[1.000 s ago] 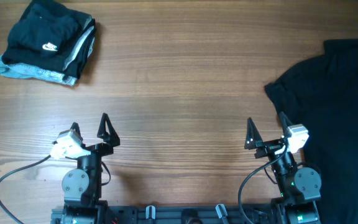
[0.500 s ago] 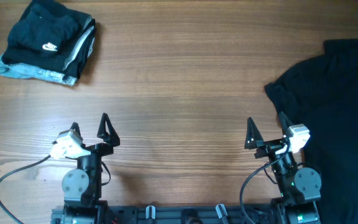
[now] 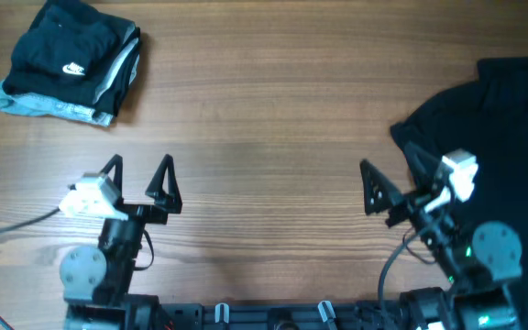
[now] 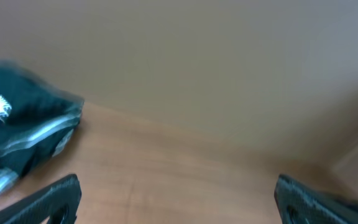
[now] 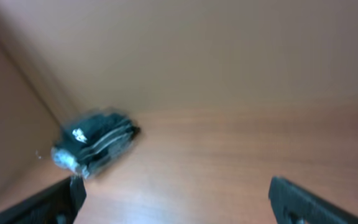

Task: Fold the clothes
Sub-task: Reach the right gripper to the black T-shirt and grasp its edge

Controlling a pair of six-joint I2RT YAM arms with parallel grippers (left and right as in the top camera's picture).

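Far-left corner of the table (image 3: 264, 119): folded clothes stack (image 3: 69, 64), swoosh on top. Black garment (image 3: 498, 137) spread at right edge. Left gripper (image 3: 137, 165) and right gripper (image 3: 390, 163) raised high near front edge, jaws wide apart, empty.

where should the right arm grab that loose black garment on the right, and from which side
Probably the pointed left corner of the black garment, which juts out over the table. Come from its left with the open right gripper, already beside that edge; the rest lies flat, offering no lip.

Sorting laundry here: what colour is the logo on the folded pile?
White logo on the black folded pile; overhead view.
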